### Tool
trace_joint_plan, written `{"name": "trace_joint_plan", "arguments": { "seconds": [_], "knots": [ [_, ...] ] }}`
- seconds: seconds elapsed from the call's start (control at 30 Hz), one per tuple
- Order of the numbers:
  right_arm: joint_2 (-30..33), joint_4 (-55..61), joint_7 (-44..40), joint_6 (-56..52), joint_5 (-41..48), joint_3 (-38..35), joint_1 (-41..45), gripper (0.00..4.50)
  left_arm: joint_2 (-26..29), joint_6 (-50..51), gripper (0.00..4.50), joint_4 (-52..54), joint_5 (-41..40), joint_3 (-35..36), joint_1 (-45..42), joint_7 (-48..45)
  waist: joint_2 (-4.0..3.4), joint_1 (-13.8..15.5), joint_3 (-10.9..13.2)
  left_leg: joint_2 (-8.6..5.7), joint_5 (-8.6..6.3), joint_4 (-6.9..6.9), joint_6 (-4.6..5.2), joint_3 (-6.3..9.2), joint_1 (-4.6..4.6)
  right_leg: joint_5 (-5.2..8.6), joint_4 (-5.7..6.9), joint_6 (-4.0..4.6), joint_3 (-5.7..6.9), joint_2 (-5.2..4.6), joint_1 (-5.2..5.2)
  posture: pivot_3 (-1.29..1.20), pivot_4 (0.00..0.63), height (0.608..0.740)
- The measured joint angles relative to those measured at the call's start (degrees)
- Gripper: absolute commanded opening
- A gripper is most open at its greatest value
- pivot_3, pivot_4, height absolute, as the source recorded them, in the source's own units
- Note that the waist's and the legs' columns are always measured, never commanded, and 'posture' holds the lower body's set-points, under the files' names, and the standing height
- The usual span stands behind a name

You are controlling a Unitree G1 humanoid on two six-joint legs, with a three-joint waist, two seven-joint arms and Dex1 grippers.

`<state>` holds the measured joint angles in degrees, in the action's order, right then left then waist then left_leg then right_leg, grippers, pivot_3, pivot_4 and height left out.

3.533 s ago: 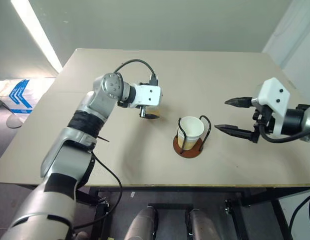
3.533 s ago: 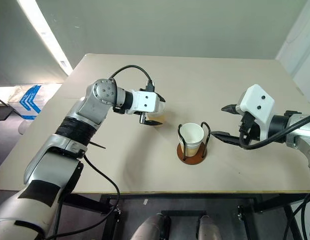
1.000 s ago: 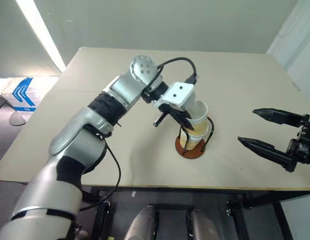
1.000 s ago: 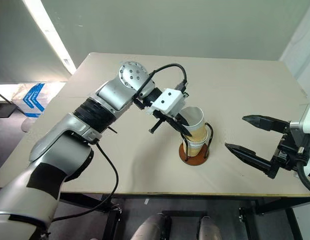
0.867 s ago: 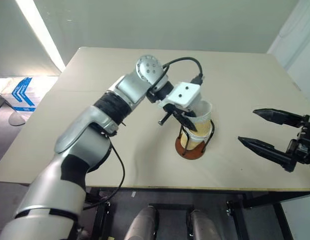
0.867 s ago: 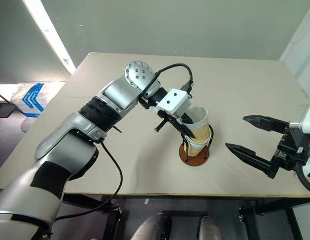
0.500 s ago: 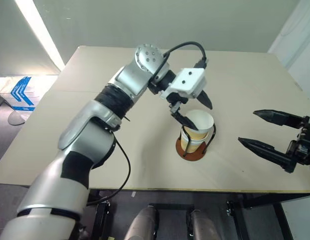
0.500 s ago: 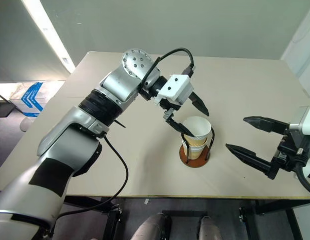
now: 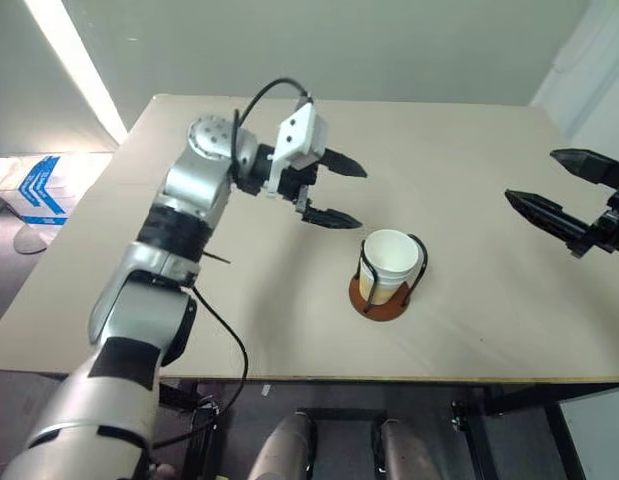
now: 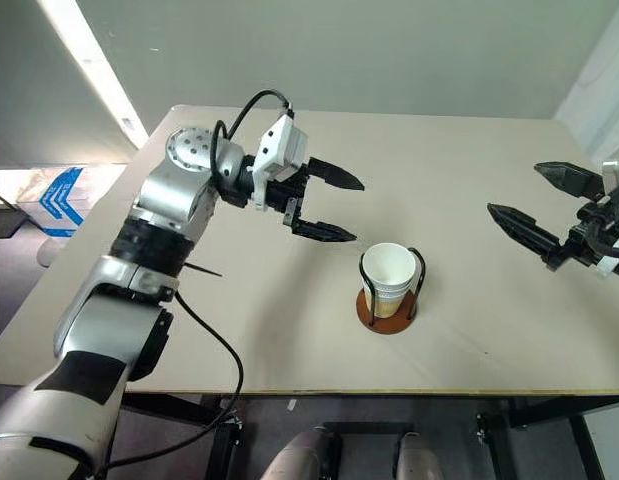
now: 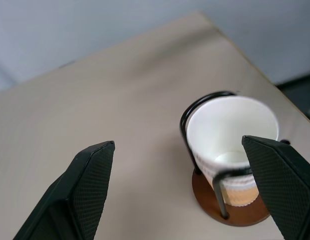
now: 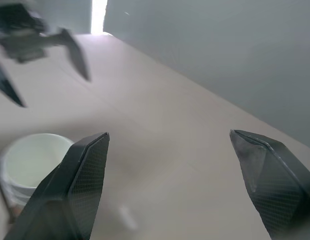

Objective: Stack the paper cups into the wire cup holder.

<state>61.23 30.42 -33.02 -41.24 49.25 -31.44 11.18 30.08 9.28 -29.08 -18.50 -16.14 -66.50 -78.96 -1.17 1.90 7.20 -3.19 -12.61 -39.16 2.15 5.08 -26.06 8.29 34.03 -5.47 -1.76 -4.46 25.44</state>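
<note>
left claw (image 9: pixel 339 193): fingers wide apart, holding nothing | right claw (image 9: pixel 566 190): fingers apart, empty | paper cups (image 9: pixel 389 262): nested in wire cup holder (image 9: pixel 379 298), just below-right of left claw | tip: lift away slowly, don't bump the wires

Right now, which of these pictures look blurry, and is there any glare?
Right wrist view: the left pincer is smeared, the paper cups soft. Left wrist view: the cups are fairly crisp. Left eye view: a bright light strip glares beside the table.

White-tan paper cups (image 9: pixel 388 262), rust-brown holder base (image 9: pixel 377 300)
</note>
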Motion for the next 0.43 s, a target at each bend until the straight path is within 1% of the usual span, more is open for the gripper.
{"name": "trace_joint_plan", "arguments": {
  "seconds": [0.07,0.17,0.3,0.43],
  "knots": [
    [0.1,-2.6,-1.8,2.4,-3.7,4.6,1.4,4.07,0.4,4.2,4.45,5.7,-0.3,3.6,4.4,5.7,-0.01,0.1,0.0,0.0,0.04,0.0,-0.02,0.01,0.04,-0.04,0.01,0.07,0.01,0.01,-0.02,0.0,0.15,0.74],
    [-1.1,-6.8,-4.3,4.7,-6.9,9.2,3.2,4.07,0.2,8.9,4.45,11.3,-0.2,6.9,9.5,13.5,-0.01,0.1,0.0,0.0,0.13,-0.01,-0.05,0.01,0.05,-0.09,0.04,0.14,0.02,0.0,-0.03,0.0,0.15,0.74],
    [-2.8,-14.0,-7.1,7.7,-11.0,12.7,5.4,4.07,0.3,13.6,4.45,17.7,-0.1,9.6,14.3,20.2,-0.01,0.1,0.0,0.0,0.24,0.02,-0.07,-0.01,0.09,-0.19,0.02,0.28,0.02,0.0,-0.04,0.0,0.15,0.74],
    [-6.1,-20.6,-7.3,8.6,-13.1,14.0,9.4,4.07,1.2,16.5,4.45,22.3,-0.1,12.4,17.8,24.9,-0.01,-0.1,0.0,0.01,0.4,0.15,-0.19,0.02,0.22,-0.32,0.06,0.47,0.0,0.02,-0.05,0.0,0.15,0.74]
  ]
}}
